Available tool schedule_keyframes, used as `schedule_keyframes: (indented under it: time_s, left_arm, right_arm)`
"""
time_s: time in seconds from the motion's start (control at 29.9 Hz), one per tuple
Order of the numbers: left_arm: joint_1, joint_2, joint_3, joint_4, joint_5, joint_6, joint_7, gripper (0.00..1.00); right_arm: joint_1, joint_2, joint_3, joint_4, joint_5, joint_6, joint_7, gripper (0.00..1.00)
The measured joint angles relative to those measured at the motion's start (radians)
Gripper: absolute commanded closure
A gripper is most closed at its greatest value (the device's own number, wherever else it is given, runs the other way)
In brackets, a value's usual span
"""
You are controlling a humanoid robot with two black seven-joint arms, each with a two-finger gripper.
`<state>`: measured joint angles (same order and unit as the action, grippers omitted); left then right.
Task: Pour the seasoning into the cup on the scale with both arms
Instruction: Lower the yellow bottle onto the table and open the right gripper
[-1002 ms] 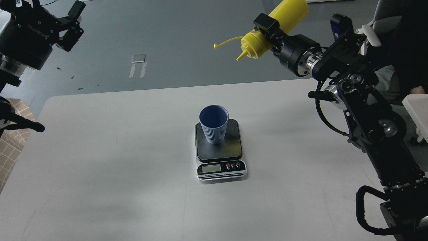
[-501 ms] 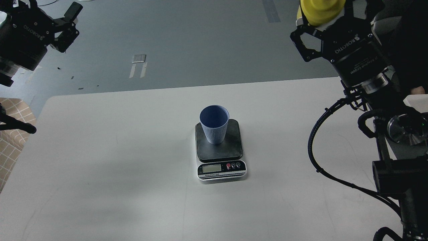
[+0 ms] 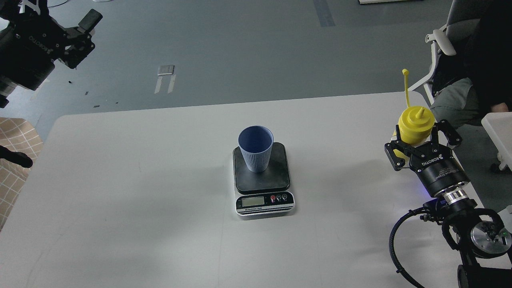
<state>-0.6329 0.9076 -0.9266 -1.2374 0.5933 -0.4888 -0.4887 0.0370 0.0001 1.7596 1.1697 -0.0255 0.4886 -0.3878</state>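
Held upright above the table's [image 3: 120, 168] right edge, the seasoning [image 3: 415, 125] was clasped by the right gripper [image 3: 421, 147], well apart from the cup [image 3: 256, 149] on the scale [image 3: 263, 180], and could fall if released carelessly; the left gripper [image 3: 82, 38] was held spread, empty.

Blue cup [image 3: 255, 149] upright on scale [image 3: 263, 180], mid-table [image 3: 120, 180] — right gripper [image 3: 418, 140] clasps upright yellow seasoning bottle [image 3: 415, 125] at right edge; left gripper [image 3: 82, 34] raised, fingers apart.
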Motion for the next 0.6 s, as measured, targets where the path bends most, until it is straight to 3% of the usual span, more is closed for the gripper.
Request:
schedule_keyframes:
  time_s: [0.6]
  left_arm:
    - [0.051, 0.025, -0.018, -0.064, 0.002, 0.000, 0.000, 0.02]
  right_arm:
    - [-0.076, 0.000, 0.014, 0.002, 0.138, 0.000, -0.023, 1.00]
